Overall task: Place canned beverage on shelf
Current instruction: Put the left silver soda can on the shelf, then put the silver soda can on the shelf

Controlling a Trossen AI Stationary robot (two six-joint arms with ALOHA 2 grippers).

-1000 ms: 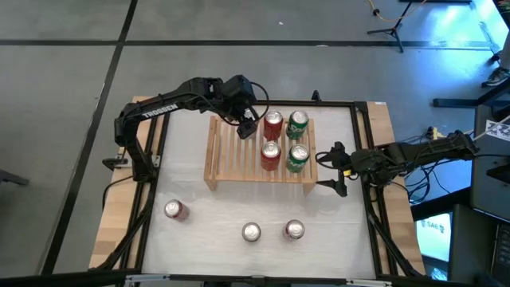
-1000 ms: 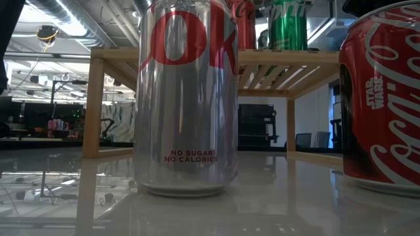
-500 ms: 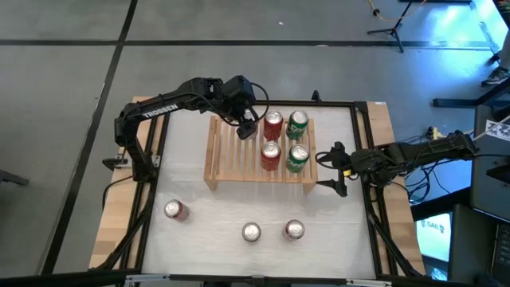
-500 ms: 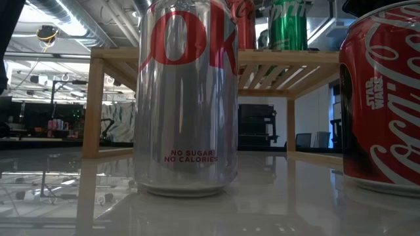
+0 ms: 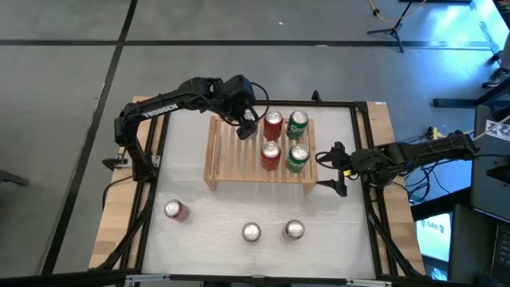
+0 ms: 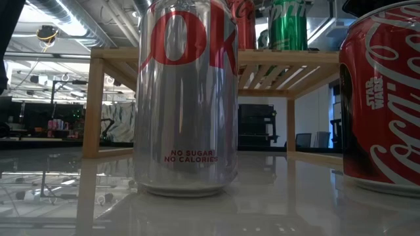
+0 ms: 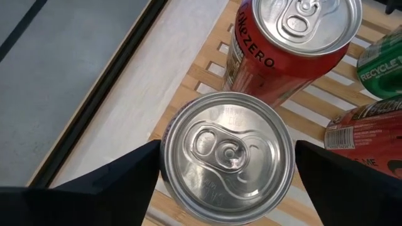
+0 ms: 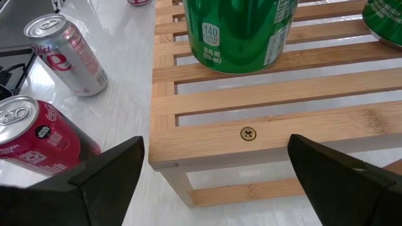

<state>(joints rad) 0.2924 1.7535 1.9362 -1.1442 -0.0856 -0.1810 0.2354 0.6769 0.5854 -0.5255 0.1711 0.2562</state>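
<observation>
**A:** Where does the can stand?

**B:** The silver-topped can point(image 7: 227, 157) stands upright on the shelf point(image 5: 231, 155), at the back edge of the slats, just beside a red Zero can point(image 7: 292, 44). The left gripper point(image 5: 249, 126) is straddling it from above. I cannot tell whether it is clamped on the can or clear of it.

**A:** And the other arm?

**B:** The right gripper point(image 5: 325, 170) waits at the shelf's right end, low by the corner, its jaws wide apart and holding nothing.

**A:** What is left on the table?

**B:** Three cans stand in front of the shelf: a silver diet can point(image 6: 187, 98), a red can point(image 6: 380, 98) just beside it, and a third can point(image 5: 174, 210) off to the left. Two green cans and two red ones already stand on the slats.

**A:** How would you expect such a can to handle?

**B:** I judge it fairly heavy if full, and stiff enough then. The wall is thin, though, and would dent under a hard squeeze. The painted metal looks smooth and likely slippery.

**A:** So where should it be taken?

**B:** Round the middle of the body from two opposite sides, kept upright, never by the rim or the tab. It should be set down flat across the slats, since a base caught in a gap could tip it against its neighbour
</observation>
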